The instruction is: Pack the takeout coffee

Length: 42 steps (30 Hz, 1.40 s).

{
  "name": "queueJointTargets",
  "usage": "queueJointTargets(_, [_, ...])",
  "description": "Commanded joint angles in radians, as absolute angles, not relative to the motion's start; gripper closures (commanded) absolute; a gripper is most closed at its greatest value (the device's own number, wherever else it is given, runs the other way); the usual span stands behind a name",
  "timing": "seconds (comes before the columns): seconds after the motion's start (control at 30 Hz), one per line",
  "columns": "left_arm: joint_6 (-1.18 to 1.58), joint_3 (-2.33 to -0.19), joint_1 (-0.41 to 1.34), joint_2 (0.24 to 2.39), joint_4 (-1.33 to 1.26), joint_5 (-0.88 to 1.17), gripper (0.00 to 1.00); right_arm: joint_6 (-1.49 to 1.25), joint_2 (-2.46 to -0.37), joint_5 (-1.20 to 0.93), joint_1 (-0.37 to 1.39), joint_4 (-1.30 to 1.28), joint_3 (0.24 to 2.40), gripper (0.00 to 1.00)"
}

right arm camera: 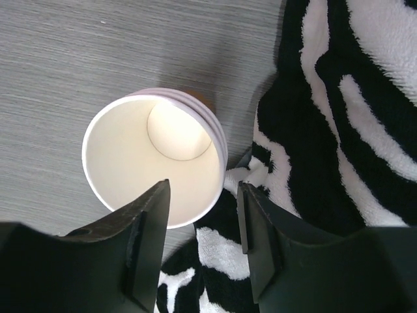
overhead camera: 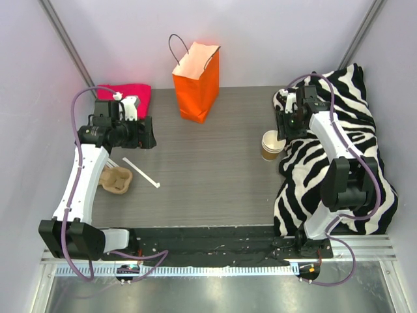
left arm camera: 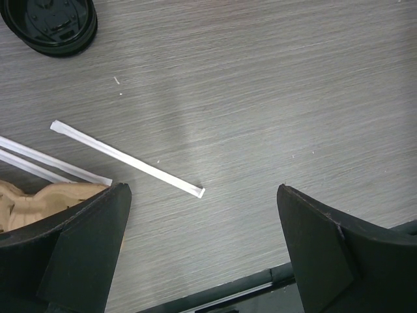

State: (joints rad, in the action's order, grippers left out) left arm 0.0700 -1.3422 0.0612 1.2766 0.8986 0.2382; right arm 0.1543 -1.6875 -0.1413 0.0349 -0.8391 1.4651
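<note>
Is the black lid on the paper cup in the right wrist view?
No: the paper cup stands open, its white inside showing; the black lid lies on the table in the left wrist view.

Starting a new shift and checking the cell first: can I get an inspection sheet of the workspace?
Surface: grey wood-grain table, no spills seen.
Job's things: paper cup upright, lidless, empty; black lid lying apart; orange bag standing open.
Clutter: cup tray, wrapped straws, pink cloth, zebra blanket.
End effectors: left end effector open above the table; right end effector astride the cup's rim, not closed.
Cables: purple cables along both arms, no snag seen.
Surroundings: pale walls; metal rails, black strip along the front edge.
</note>
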Motion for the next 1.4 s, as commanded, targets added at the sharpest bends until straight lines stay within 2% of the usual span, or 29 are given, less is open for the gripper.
queueJointTargets(0.0, [0.066, -1.384, 0.058, 1.279, 0.85, 0.267, 0.0, 0.133, -1.71, -0.173, 0.026, -0.848, 1.522, 0.49])
queueJointTargets(0.1, [0.066, -1.385, 0.06, 1.282, 0.851, 0.268, 0.0, 0.13, -1.726, -0.181, 0.021, -0.853, 1.531, 0.54])
queueJointTargets(0.3, [0.063, -1.388, 0.058, 1.29, 0.851, 0.278, 0.0, 0.124, -1.746, -0.196, 0.012, -0.856, 1.539, 0.72])
queueJointTargets(0.33, [0.063, -1.388, 0.06, 1.29, 0.85, 0.281, 0.0, 0.124, -1.746, -0.198, 0.014, -0.856, 1.539, 0.8])
queueJointTargets(0.4, [0.063, -1.388, 0.06, 1.295, 0.851, 0.294, 0.0, 0.124, -1.746, -0.202, 0.012, -0.862, 1.54, 0.88])
queueJointTargets(0.43, [0.061, -1.391, 0.058, 1.299, 0.856, 0.316, 0.0, 0.124, -1.747, -0.209, 0.012, -0.865, 1.545, 0.97])
queueJointTargets(0.47, [0.051, -1.399, 0.06, 1.305, 0.865, 0.371, 0.0, 0.124, -1.741, -0.228, 0.012, -0.873, 1.546, 0.99])
queueJointTargets(0.7, [0.08, -1.398, 0.115, 1.335, 0.875, 0.607, 0.0, 0.109, -1.678, -0.388, 0.014, -0.894, 1.551, 0.99])
queueJointTargets(1.1, [0.184, -1.511, 0.434, 1.497, 0.694, 0.56, 0.0, 0.1, -1.638, -0.551, 0.012, -0.922, 1.488, 0.99])
queueJointTargets(1.27, [0.32, -1.563, 0.561, 1.591, 0.57, 0.552, 0.1, 0.118, -1.62, -0.612, 0.014, -0.931, 1.437, 0.99])
queueJointTargets(1.37, [0.479, -1.552, 0.587, 1.663, 0.438, 0.632, 0.09, 0.13, -1.608, -0.652, 0.012, -0.942, 1.419, 0.99])
